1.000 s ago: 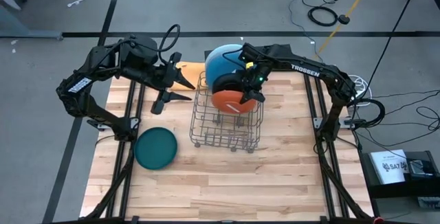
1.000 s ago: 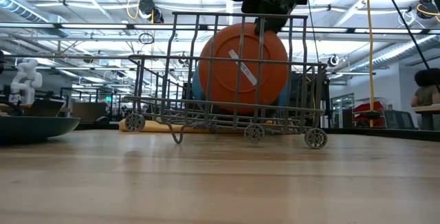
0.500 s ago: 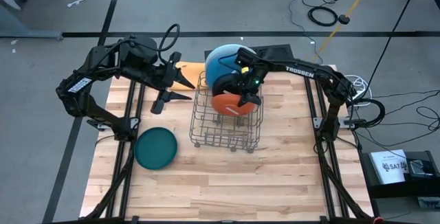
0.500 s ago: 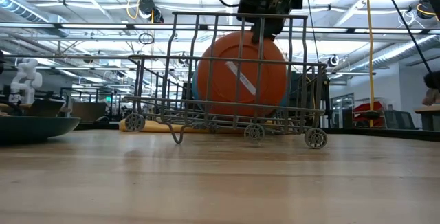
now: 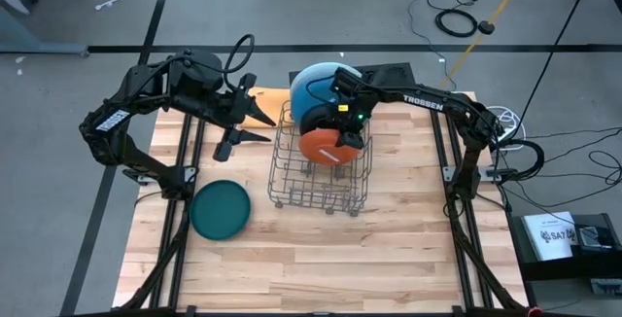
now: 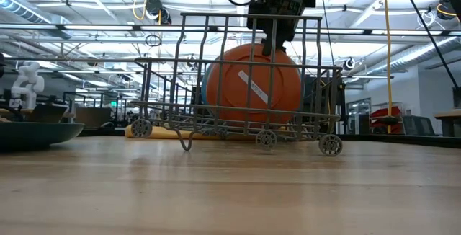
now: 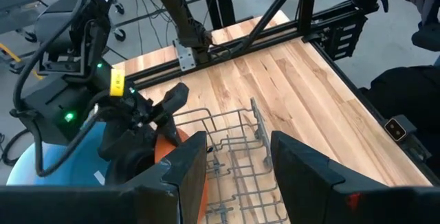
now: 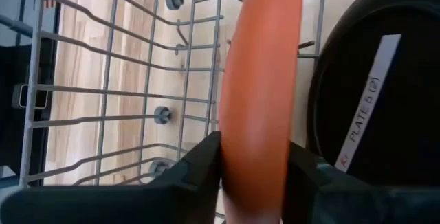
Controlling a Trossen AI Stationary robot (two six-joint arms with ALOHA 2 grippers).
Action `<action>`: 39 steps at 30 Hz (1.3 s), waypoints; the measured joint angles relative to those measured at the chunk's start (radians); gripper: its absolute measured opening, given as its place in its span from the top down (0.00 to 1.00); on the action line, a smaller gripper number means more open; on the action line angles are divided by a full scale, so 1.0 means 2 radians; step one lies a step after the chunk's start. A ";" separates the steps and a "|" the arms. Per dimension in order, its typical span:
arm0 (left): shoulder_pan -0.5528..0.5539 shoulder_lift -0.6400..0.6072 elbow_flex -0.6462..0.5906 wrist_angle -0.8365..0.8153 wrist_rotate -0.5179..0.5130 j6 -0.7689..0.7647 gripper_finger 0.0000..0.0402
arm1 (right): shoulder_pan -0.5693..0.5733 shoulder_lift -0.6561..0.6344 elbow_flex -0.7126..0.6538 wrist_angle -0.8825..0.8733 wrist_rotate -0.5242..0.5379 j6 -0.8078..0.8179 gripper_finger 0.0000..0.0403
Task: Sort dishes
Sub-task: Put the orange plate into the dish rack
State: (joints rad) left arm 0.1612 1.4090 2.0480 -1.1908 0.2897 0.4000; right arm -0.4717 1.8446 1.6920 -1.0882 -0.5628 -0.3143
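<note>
The orange plate (image 5: 325,146) is seen standing on edge inside the wire rack (image 5: 321,176), directly beneath the right pincer (image 5: 347,132). In the right wrist view the plate's rim (image 8: 260,93) is framed between the two dark fingers (image 8: 196,165) — whether they are gripping it or have parted from it cannot be told. A black plate (image 8: 375,86), bearing a white label strip, is shown upright just beside the orange one. From above, a light blue plate (image 5: 313,86) is seen standing behind both, at the rack's far end.

The low view presents the orange plate's full face (image 6: 253,83) through the rack wires, with the right pincer (image 6: 272,44) descending onto its top edge; the black plate is hidden there.

The left pincer (image 5: 233,123) is held over the table (image 5: 389,249) to the rack's left, its fingers (image 7: 189,169) spread and empty — the left wrist view looks past them onto the rack. A dark teal plate (image 5: 220,209) lies flat on the table's near left part, well apart from the rack. A folded orange-yellow cloth (image 5: 260,105) is partly covered by the left arm.
</note>
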 joint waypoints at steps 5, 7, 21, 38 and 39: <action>0.000 0.000 0.000 0.000 0.000 0.000 0.59 | 0.002 -0.001 0.000 0.000 0.009 -0.004 0.68; 0.000 0.000 0.000 0.000 0.000 0.000 0.59 | 0.004 -0.004 0.000 0.002 0.010 -0.007 0.66; 0.000 0.000 0.000 0.000 0.000 0.000 0.59 | 0.008 -0.054 0.000 0.036 0.099 -0.022 0.47; 0.000 0.000 0.000 0.000 0.000 0.000 0.59 | 0.085 -0.059 0.001 0.063 0.367 -0.071 0.45; 0.000 0.000 0.000 0.000 0.000 0.000 0.59 | 0.090 -0.059 0.001 0.066 0.385 -0.072 0.45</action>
State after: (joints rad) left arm 0.1612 1.4090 2.0483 -1.1908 0.2901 0.4000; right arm -0.2919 1.7260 1.6932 -0.9563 0.2064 -0.4580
